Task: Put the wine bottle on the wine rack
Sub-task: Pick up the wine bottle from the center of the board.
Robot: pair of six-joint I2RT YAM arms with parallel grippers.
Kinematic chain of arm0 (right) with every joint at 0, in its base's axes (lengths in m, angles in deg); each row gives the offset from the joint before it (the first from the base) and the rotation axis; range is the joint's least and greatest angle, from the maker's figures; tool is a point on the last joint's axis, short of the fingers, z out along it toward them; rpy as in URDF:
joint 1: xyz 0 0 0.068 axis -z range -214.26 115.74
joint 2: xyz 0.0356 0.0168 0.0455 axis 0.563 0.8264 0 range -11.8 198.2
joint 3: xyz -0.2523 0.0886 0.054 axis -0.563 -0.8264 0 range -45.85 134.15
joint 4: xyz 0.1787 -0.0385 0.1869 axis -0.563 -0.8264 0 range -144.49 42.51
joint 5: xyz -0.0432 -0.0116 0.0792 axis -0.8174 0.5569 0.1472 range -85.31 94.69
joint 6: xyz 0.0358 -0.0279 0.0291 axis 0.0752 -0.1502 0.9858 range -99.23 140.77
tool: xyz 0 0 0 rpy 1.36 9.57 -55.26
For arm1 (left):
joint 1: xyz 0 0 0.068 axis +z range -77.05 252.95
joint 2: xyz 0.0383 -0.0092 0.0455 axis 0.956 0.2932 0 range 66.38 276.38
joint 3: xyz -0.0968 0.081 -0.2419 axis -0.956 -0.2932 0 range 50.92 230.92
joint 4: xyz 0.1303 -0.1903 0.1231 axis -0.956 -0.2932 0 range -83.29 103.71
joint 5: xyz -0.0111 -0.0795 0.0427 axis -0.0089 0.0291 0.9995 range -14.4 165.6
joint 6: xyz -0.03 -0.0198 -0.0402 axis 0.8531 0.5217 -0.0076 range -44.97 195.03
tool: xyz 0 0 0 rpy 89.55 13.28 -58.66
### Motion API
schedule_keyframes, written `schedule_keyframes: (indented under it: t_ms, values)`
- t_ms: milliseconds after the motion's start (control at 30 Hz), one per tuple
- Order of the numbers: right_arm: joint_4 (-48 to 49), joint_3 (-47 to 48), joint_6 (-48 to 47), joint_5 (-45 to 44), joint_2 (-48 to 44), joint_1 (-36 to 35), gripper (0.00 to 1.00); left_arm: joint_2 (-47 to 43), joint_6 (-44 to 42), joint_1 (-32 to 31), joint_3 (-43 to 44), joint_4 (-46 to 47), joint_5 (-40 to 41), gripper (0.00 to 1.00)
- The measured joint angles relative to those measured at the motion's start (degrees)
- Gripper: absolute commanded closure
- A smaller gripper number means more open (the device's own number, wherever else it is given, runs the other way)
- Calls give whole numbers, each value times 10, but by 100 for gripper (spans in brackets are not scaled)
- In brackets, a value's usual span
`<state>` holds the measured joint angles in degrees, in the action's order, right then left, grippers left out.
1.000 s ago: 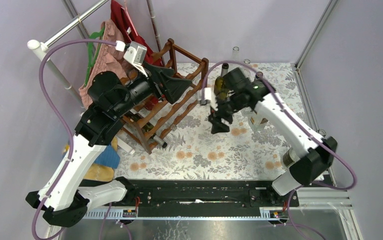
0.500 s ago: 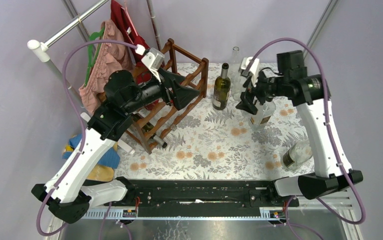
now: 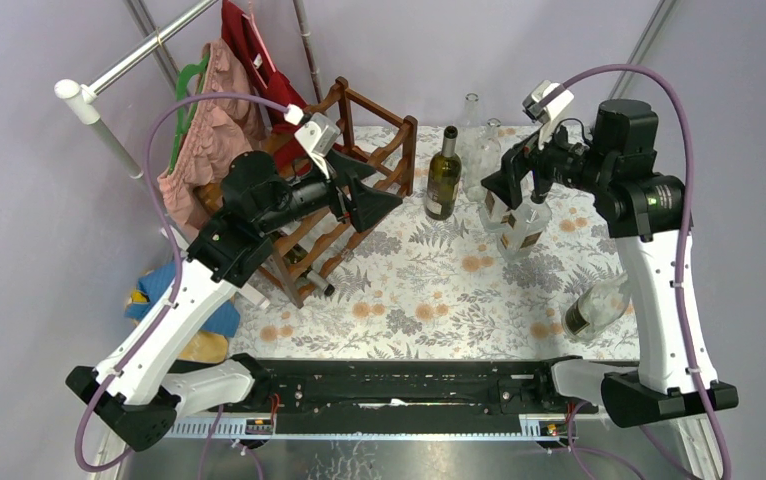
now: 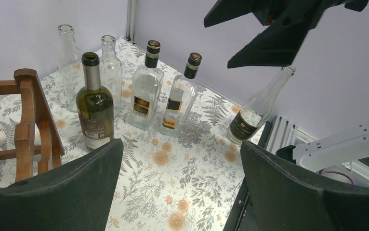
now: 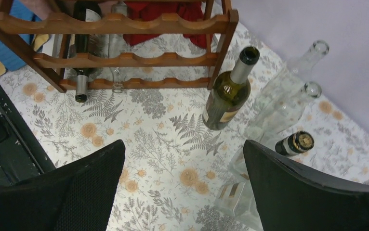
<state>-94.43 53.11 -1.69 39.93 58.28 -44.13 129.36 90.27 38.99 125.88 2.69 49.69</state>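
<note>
Both released, we flank the standing wine bottle (image 3: 443, 182): left gripper (image 4: 181, 144) by the wine rack (image 5: 125, 59), right gripper (image 5: 183, 143) opposite.

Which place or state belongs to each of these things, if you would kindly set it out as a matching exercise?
Column one:
1. green wine bottle
2. wine rack
3. uncapped labelled clear bottle
4. right pincer

Column two:
A. open, holding nothing
B. upright, just right of the rack
C. dark reddish-brown wood, far left
D. upright, far right

Pairs: 1-B, 2-C, 3-D, 4-A
</note>
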Motion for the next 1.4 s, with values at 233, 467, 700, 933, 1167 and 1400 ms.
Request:
schedule_keyframes:
  t_ms: [233,467,700,933,1167,1400]
  values:
    - [4,-5,27,-46,32,36,0,-2,-17,0,-12,10,1,1]
    - [11,-4,28,-88,75,44,0,-20,-23,3,-71,31,-5,1]
    - [14,-5,17,-139,78,44,0,-37,-21,18,-113,49,-22,1]
    - [18,-58,-5,-181,55,46,0,-68,-19,40,-123,73,-22,1]
    - [24,-89,-16,-170,40,46,0,-58,-18,44,-132,89,-24,1]
    - [22,-31,-18,-114,86,46,0,-46,-25,44,-133,86,-14,1]
